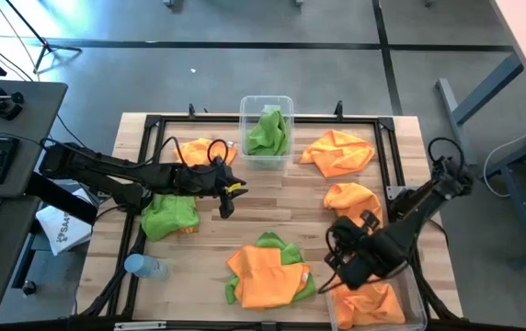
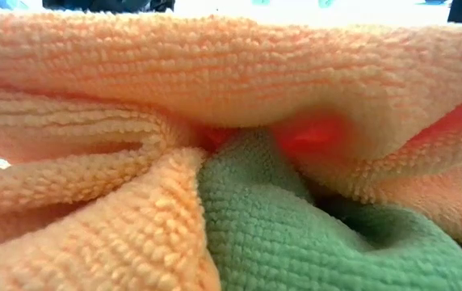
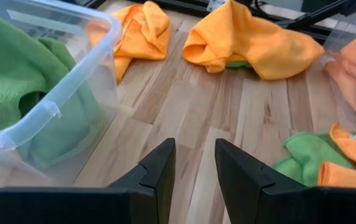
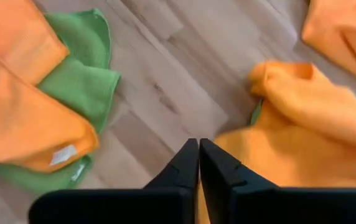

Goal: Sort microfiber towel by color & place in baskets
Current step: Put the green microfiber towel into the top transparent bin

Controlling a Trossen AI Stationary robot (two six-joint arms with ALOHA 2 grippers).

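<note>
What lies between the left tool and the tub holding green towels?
Nothing but bare wood tabletop; the left tool sits open beside the tub, seen in the left wrist view.

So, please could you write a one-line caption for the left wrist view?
Left gripper, jaws open and empty, over wooden table beside clear plastic basket of green microfiber towels.

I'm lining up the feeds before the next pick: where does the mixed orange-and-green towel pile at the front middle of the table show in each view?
High view: the pile lies at bottom centre.
Low view: it fills the picture, right against the camera.
Left wrist view: lower right corner.
Right wrist view: left side.
Shared landmark: the wooden table, bare beside the pile in every view but the low one.
</note>
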